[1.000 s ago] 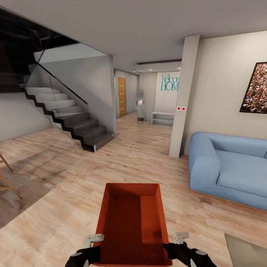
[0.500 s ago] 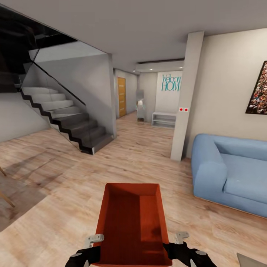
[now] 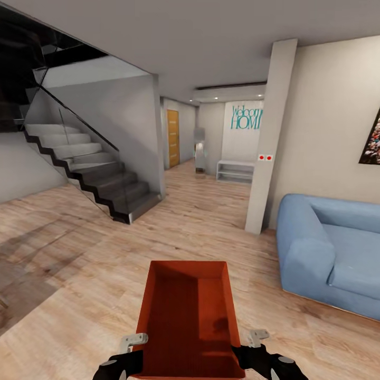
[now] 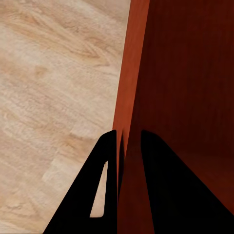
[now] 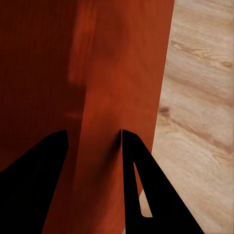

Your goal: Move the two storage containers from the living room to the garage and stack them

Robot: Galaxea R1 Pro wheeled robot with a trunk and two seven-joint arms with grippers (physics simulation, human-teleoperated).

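I hold one orange-red lidless storage container [image 3: 187,316] in front of me, above the light wood-plank living room floor [image 3: 211,227]. My left gripper [image 3: 138,342] is shut on its left wall and my right gripper [image 3: 248,340] on its right wall. In the left wrist view, the black fingers of the left gripper [image 4: 127,141] clamp the thin wall of the container [image 4: 185,73]. In the right wrist view, the right gripper [image 5: 92,136] straddles the opposite wall of the container [image 5: 112,58]. The container looks empty inside.
A blue sofa [image 3: 332,248] stands at the right, with a pale pillar [image 3: 269,137] beside it. A dark staircase with a glass rail [image 3: 100,179] rises at the left. Between them the plank floor runs to a hallway with a wooden door [image 3: 173,138] and a low white shelf [image 3: 235,170].
The whole view has shifted: the sofa and pillar slid right, the staircase drew left, and the wooden legs at the left edge left the picture. The container stays held the same way.
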